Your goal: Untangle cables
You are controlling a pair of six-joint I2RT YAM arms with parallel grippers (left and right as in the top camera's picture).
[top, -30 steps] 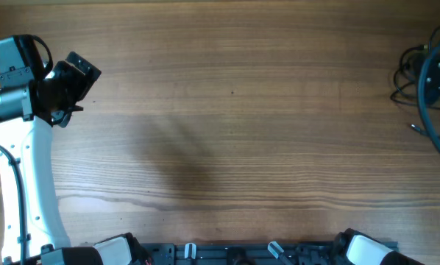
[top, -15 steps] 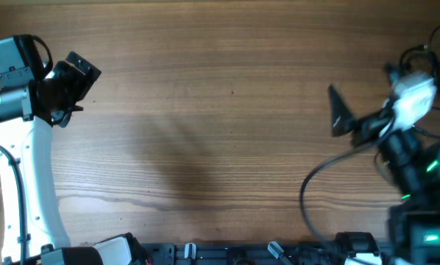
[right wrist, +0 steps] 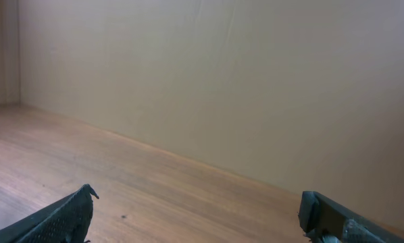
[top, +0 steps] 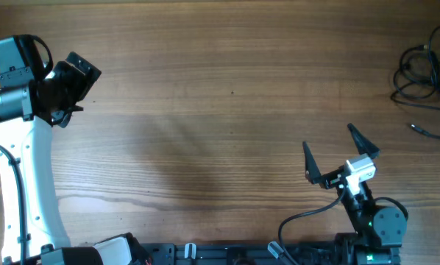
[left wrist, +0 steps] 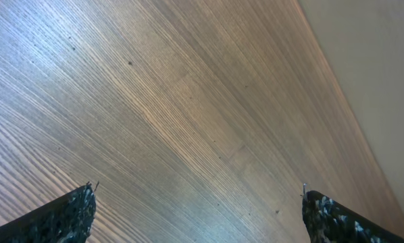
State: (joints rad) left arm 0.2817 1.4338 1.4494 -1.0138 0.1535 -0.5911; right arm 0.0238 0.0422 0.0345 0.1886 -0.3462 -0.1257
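R arm (top: pixel 368 202) has pulled back: half a sec ago the R gripper (top: pixel 327 135) was up by the cables (top: pixel 424 70) near the table's (top: pixel 227 110) right edge. Now it hovers well above the table, close to the near edge and right of centre, w/ nothing carried along. Cables show no visible shift. L gripper (left wrist: pixel 196 199) hasn't budged, parked at the left edge.

Fingers: R gripper is spread as wide as it goes, nothing between the tips. Its wrist view shows only bare wood and the wall (right wrist: pixel 256 88) through the gap. L gripper is likewise fully spread and empty, only table grain between the tips.

Cables: loose black tangle toward the far-right corner, hard by the right edge, partly cut off by the frame. A small plug (top: pixel 416 128) lies just to the near side of the knot, its cord running out of view at the right. Knot plus that tail run approx far-to-near along the right edge.

Key relation: cables lie farther out and to the right of the R gripper, well apart. Its fingers point toward the far edge, angled a bit left, i.e. away from the tangle, and the cables aren't in its wrist view at all. R arm is much the nearer; L arm (top: pixel 29 169) is across the whole table.

My read: no untangling visible yet. Next reach prob. falls to the R arm, swinging right & outward, w/ the stray plug the nearest bit to go for. Risk: dragging the whole knot instead of freeing one strand.
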